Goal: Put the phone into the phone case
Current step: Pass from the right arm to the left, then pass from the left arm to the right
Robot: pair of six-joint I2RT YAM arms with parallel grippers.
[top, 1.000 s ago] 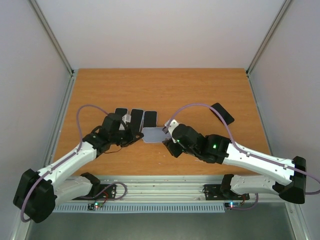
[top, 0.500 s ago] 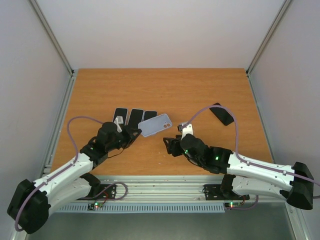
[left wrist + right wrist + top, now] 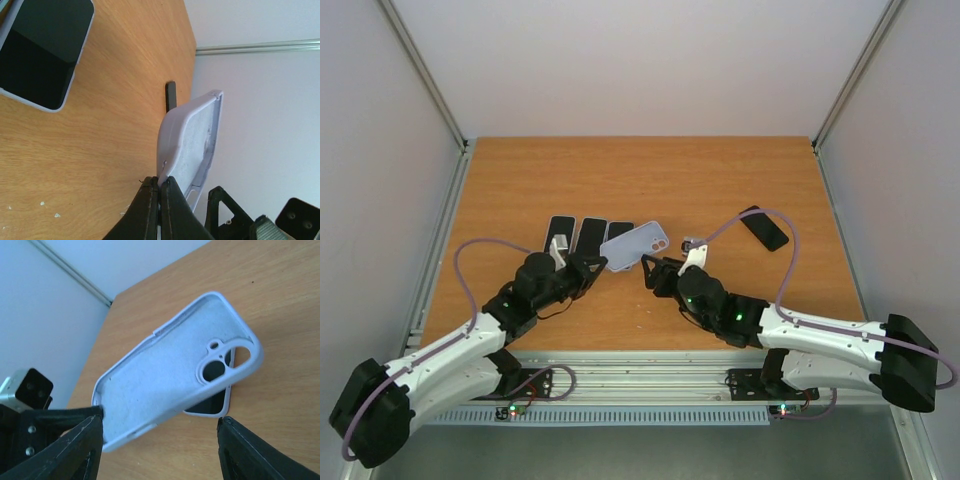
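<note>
The left claw (image 3: 588, 267) is clamped on the rim at one end of the lavender phone case (image 3: 634, 246), holding it tilted above the bench (image 3: 720, 180) near its middle. The right claw (image 3: 655, 275) stands apart just beside the case, gripping nothing. Three phones (image 3: 588, 232) lie side by side, partly under the case. A dark phone (image 3: 763, 228) lies toward the right edge.

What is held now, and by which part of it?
The left pincer pinches the phone case by the rim at the end away from its camera hole. The right pincer is open and holds nothing.
</note>
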